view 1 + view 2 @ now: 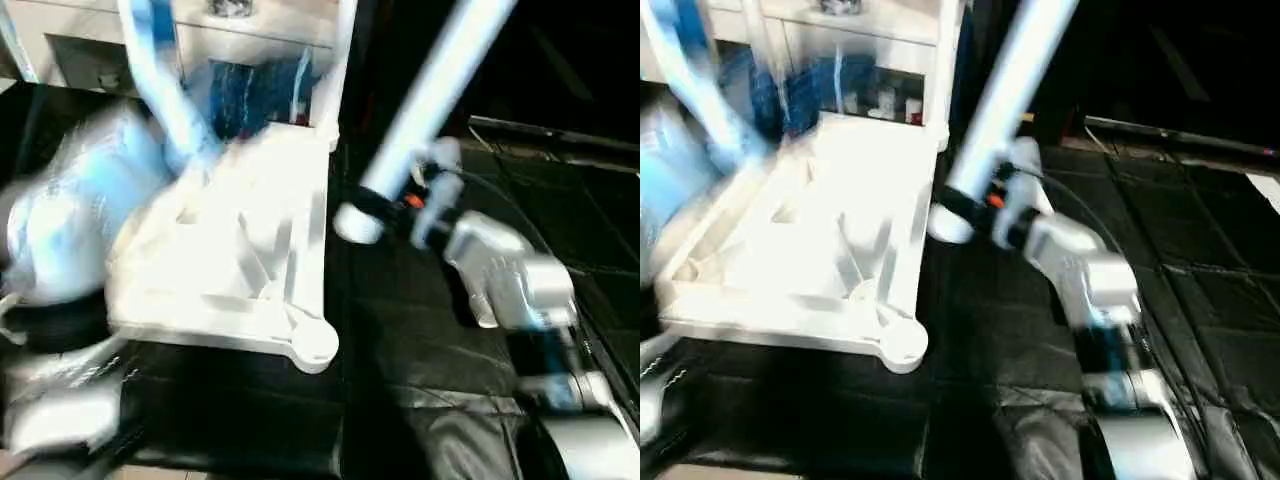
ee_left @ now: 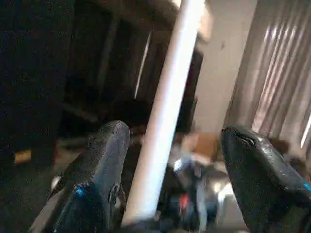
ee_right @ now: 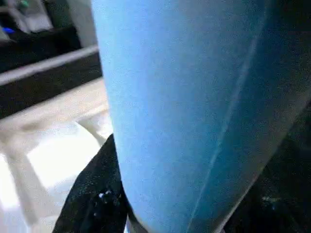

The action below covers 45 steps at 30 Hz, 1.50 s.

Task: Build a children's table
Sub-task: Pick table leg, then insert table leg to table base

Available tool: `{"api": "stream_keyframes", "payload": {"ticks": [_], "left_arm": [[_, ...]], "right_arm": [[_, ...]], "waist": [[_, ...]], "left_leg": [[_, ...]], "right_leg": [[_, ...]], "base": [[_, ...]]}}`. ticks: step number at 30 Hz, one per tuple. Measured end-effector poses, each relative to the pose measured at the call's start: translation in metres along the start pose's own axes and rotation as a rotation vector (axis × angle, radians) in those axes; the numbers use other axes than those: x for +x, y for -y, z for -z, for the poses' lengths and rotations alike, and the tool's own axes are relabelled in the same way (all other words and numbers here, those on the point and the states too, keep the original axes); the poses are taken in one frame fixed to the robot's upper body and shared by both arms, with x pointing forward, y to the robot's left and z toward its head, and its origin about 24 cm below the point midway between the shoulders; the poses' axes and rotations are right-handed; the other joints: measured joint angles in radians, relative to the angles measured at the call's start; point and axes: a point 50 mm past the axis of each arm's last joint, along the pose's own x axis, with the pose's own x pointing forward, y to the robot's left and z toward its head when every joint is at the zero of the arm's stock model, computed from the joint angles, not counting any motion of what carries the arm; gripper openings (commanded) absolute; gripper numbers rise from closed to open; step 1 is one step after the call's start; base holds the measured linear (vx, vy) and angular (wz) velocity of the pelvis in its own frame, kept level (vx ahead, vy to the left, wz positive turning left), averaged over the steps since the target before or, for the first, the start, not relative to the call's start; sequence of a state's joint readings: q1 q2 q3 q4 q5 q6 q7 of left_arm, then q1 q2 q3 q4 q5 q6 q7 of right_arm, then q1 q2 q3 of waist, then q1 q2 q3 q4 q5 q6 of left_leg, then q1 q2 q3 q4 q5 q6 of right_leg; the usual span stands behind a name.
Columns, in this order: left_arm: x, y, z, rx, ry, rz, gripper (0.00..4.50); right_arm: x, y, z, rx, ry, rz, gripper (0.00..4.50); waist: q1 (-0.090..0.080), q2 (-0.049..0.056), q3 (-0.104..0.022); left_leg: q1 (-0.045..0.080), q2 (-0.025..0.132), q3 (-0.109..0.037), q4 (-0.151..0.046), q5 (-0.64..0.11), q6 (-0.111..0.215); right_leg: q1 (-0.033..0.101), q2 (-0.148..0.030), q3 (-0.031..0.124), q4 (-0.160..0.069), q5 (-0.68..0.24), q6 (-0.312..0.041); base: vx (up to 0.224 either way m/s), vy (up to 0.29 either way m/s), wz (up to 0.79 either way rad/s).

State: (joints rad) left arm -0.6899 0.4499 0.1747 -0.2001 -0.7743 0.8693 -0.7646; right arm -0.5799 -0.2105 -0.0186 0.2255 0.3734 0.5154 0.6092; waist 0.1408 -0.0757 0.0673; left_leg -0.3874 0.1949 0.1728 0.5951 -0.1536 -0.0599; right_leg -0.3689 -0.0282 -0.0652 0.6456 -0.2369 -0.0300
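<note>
Right gripper [image 1: 965, 215] pinched a white table leg [image 1: 1005, 90] near its lower end, tilted up beside the upside-down tabletop [image 1: 250, 270] on the black mat [image 1: 420, 350]. Left gripper [image 2: 170, 179] stood spread apart.

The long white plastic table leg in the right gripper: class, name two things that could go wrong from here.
The long white tapered leg is gripped near its lower end by the right gripper, so it may tip. That end sits beside the upturned white ribbed tabletop, away from the near corner socket, so it may miss.

Table top [image 1: 830, 250] and leg [image 1: 1005, 80] — smooth, glossy white plastic.
</note>
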Motion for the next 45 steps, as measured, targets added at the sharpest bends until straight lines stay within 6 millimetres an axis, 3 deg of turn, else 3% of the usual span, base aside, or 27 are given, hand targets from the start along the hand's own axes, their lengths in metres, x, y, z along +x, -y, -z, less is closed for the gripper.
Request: {"api": "stream_keyframes", "payload": {"ticks": [2, 8, 15, 18, 24, 27, 45], "left_arm": [[-0.006, 0.0, 0.013, 0.008, -0.072, 0.026, 3.39], [-0.051, 0.002, 0.084, 0.043, -0.549, 0.13, 3.39], [-0.079, 0.009, 0.113, 0.09, -0.82, 0.22, 3.39], [-0.086, 0.011, 0.127, 0.113, -0.891, 0.243, 3.09], [-0.088, -0.004, 0.139, 0.22, -0.93, 0.168, 2.52], [-0.087, -0.012, 0.141, 0.247, -0.927, 0.131, 2.45], [-0.097, -0.016, 0.146, 0.244, -0.964, 0.212, 1.11]], "right_arm": [[-0.004, -0.001, 0.006, 0.003, -0.009, 0.014, 1.94], [-0.021, -0.008, 0.025, 0.043, 0.015, 0.067, 1.94], [-0.033, -0.018, 0.04, 0.051, 0.006, 0.059, 1.94], [-0.034, -0.019, 0.041, 0.049, 0.002, 0.067, 1.94], [-0.035, -0.02, 0.04, 0.036, 0.004, 0.068, 1.94], [-0.036, -0.021, 0.041, 0.031, -0.005, 0.061, 1.94], [-0.043, -0.029, 0.051, 0.026, -0.049, 0.01, 1.94]], "waist": [[-0.002, 0.0, 0.0], [-0.008, 0.006, 0.002], [-0.016, 0.009, 0.002], [-0.024, 0.009, 0.003], [-0.027, 0.009, 0.002], [-0.028, 0.008, 0.002], [-0.027, 0.01, 0.002]], "left_leg": [[0.001, 0.0, 0.0, 0.0, 0.0, 0.0], [0.003, 0.0, 0.0, -0.004, 0.0, 0.0], [0.006, 0.0, 0.0, -0.004, 0.0, 0.0], [0.006, 0.0, 0.0, -0.004, 0.0, 0.0], [0.009, 0.0, 0.0, -0.005, 0.0, 0.0], [0.009, 0.0, 0.0, -0.004, 0.0, 0.0], [0.01, 0.0, 0.001, -0.005, 0.0, 0.0]], "right_leg": [[0.0, 0.0, 0.0, 0.0, 0.0, 0.0], [0.0, 0.001, 0.001, 0.0, -0.002, 0.004], [0.001, 0.0, 0.001, 0.0, -0.002, 0.004], [0.001, 0.0, 0.001, 0.001, -0.002, 0.003], [0.003, 0.0, 0.001, 0.001, -0.002, 0.002], [0.003, 0.0, 0.001, 0.001, -0.001, 0.002], [0.003, 0.0, 0.001, 0.001, 0.002, -0.004]], "base": [[0.0, 0.0, 0.0], [0.0, 0.0, 0.0], [0.0, 0.0, 0.0], [0.0, 0.0, 0.0], [0.0, 0.0, 0.0], [0.0, 0.0, 0.0], [0.0, 0.0, 0.0]]}}
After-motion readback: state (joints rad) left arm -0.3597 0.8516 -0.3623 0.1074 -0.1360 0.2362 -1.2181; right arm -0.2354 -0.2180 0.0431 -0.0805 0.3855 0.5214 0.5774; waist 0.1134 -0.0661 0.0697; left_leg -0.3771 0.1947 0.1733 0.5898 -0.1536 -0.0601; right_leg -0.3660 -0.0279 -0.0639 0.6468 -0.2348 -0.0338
